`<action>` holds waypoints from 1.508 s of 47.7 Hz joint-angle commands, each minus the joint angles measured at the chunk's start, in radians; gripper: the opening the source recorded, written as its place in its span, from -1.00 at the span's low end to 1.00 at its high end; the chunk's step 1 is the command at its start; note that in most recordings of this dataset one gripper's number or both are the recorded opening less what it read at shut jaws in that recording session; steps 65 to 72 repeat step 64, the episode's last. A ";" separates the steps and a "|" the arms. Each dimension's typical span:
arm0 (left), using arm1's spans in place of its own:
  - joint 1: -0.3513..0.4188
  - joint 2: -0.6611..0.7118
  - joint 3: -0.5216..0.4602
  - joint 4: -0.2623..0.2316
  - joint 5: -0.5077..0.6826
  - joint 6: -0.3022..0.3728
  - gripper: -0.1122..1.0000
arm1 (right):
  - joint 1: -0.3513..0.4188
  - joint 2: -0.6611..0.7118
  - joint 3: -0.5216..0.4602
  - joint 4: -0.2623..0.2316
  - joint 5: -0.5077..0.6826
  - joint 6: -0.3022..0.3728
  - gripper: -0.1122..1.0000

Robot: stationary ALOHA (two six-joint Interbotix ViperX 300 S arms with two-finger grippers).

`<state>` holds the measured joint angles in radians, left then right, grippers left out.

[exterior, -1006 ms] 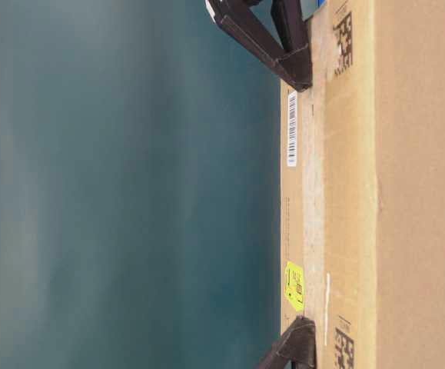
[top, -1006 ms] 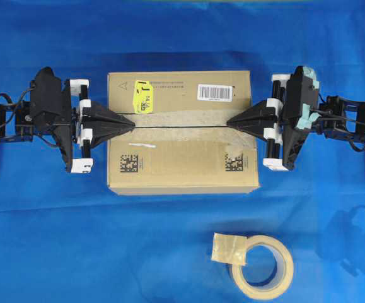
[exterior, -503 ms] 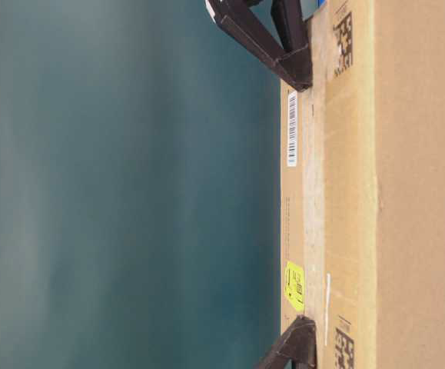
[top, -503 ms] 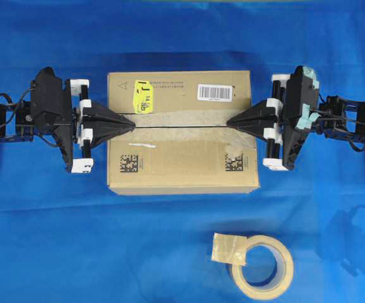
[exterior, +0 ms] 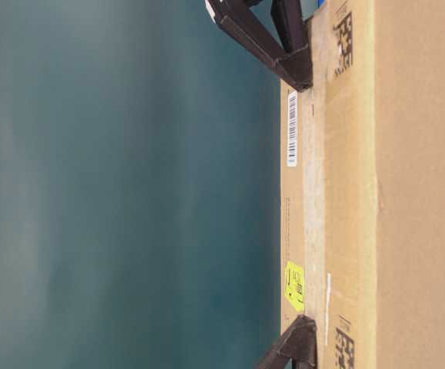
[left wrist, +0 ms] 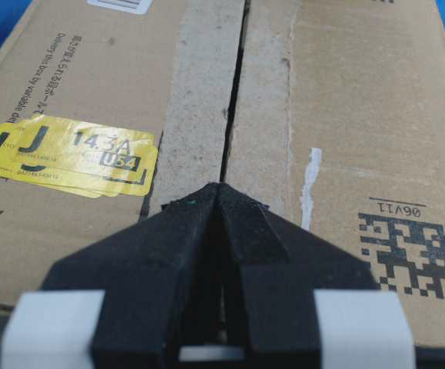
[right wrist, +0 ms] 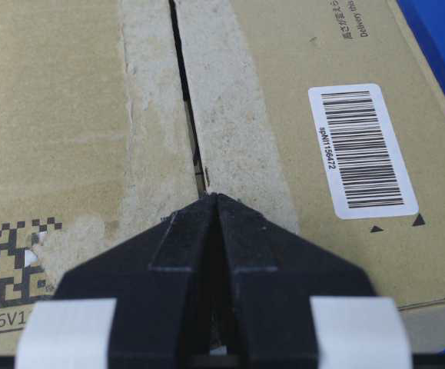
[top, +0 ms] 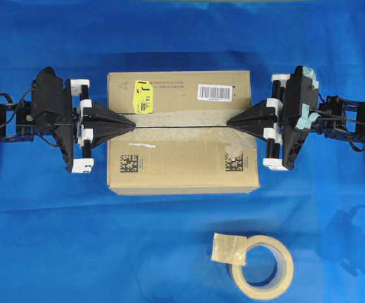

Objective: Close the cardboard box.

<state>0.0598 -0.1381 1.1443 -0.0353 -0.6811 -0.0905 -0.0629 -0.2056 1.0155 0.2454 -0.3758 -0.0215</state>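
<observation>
The cardboard box lies in the middle of the blue cloth with its two top flaps down flat, meeting along a thin dark seam. A yellow sticker and a barcode label are on the far flap. My left gripper is shut, its tip resting on the seam at the box's left end. My right gripper is shut too, tip on the seam at the right end. From table level the box shows both dark fingertips against its top.
A roll of beige tape with a loose folded tab lies on the blue cloth near the front right. Both arms stretch out to the sides of the box.
</observation>
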 commanded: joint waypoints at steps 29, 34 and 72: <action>-0.005 0.017 -0.023 -0.002 0.034 -0.002 -0.80 | -0.003 -0.008 -0.015 0.003 -0.006 0.002 -0.80; -0.005 0.017 -0.023 -0.002 0.034 -0.002 -0.80 | -0.003 -0.008 -0.015 0.003 -0.006 0.002 -0.80; -0.003 0.015 -0.023 -0.002 0.034 -0.002 -0.80 | -0.003 -0.008 -0.017 0.002 -0.006 0.002 -0.80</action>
